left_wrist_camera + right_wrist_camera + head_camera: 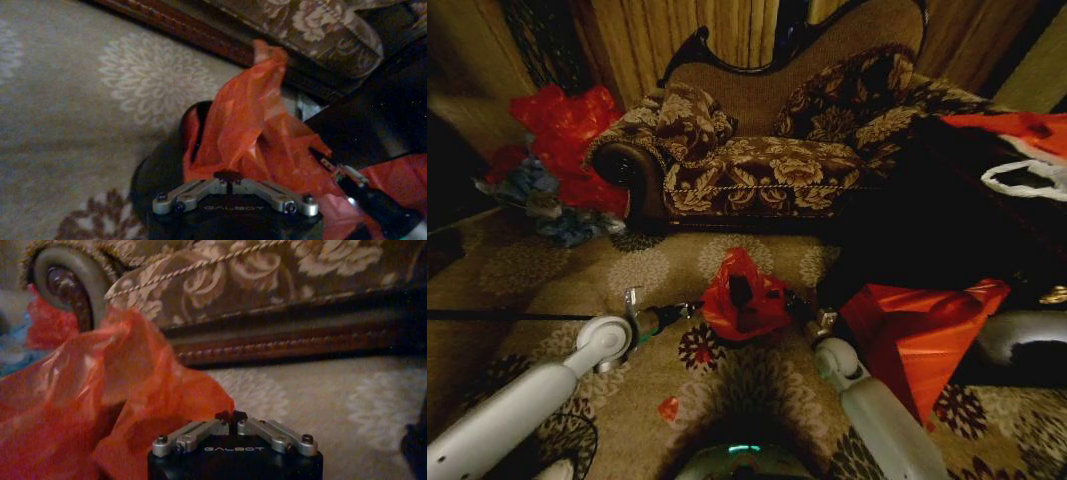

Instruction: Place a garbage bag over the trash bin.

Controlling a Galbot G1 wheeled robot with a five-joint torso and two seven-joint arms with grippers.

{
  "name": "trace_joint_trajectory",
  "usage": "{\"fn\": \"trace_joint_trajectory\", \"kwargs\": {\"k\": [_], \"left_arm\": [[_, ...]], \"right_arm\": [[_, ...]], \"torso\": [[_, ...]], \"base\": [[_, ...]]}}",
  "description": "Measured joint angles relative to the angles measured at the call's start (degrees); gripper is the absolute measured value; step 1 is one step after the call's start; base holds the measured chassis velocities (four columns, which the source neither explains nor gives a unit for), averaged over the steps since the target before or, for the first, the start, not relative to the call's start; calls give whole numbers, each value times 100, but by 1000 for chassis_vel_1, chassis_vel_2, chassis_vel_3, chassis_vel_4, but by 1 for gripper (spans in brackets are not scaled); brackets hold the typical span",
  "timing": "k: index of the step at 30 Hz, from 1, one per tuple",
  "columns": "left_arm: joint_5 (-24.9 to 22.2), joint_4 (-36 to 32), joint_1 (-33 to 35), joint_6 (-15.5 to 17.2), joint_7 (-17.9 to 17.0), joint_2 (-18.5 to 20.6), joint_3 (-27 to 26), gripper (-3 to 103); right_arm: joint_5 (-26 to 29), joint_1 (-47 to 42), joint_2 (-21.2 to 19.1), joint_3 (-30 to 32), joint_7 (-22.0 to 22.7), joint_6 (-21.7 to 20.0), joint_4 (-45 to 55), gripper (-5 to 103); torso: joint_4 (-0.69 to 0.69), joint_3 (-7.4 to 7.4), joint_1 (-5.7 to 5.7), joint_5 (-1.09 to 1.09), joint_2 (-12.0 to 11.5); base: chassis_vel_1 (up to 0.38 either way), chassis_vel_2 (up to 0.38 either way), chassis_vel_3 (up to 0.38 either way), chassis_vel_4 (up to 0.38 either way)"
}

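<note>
Patterned carpet lies before a floral sofa (767,150). From the left, the left tool (689,309) is seen clamped on the rim film of 1 garbage bag (742,295), draped on 1 trash bin (160,175) mid-floor; the right tool (231,416) is closed, pinching the bag's film. The film is judged light, soft and slippery; the hem is best gripped.

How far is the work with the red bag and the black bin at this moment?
Partly done. The garbage bag already drapes over the trash bin, whose black side is still bare. In hand: the left pincer is shut on the film at the rim; the right pincer is shut on the bag's edge. Left: spreading the bunched film around the whole rim.
</note>
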Motion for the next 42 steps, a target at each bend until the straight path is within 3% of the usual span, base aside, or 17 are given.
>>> {"fn": "trace_joint_trajectory", "kwargs": {"k": [7, 14, 22, 26, 30, 42], "left_arm": [[442, 174, 642, -45, 195, -92, -356, 0], [759, 557, 652, -144, 279, -375, -164, 0], [1009, 1187, 8, -271, 373, -863, 260, 0], [1240, 1915, -625, -339, 441, -1362, 715, 0], [1410, 2269, -813, -421, 488, -1585, 883, 0], [1653, 2914, -1183, -741, 556, -2012, 947, 0]], "right_arm": [[-197, -95, 291, -260, 43, 63, -245, 0], [-331, -160, 330, -261, 52, 79, -486, 0], [-420, -152, 355, -187, 63, 151, -708, 0], [-510, -2, 498, -217, 51, 204, -1074, 0], [-578, 73, 560, -234, 35, 209, -1270, 0], [-757, 470, 799, -236, -32, 379, -1928, 0]], "torso": [[1, 0, 1, 0, 0], [1, 0, 1, -1, 0], [0, 0, 1, 0, 0], [0, 1, 2, 0, 0], [0, 1, 2, 0, 0], [1, 1, 2, 0, 0]], "base": [[0, 0, 0, 0], [0, 0, 0, 0], [0, 0, 0, 0], [0, 0, 0, 0], [0, 0, 0, 0], [0, 0, 0, 0]]}}
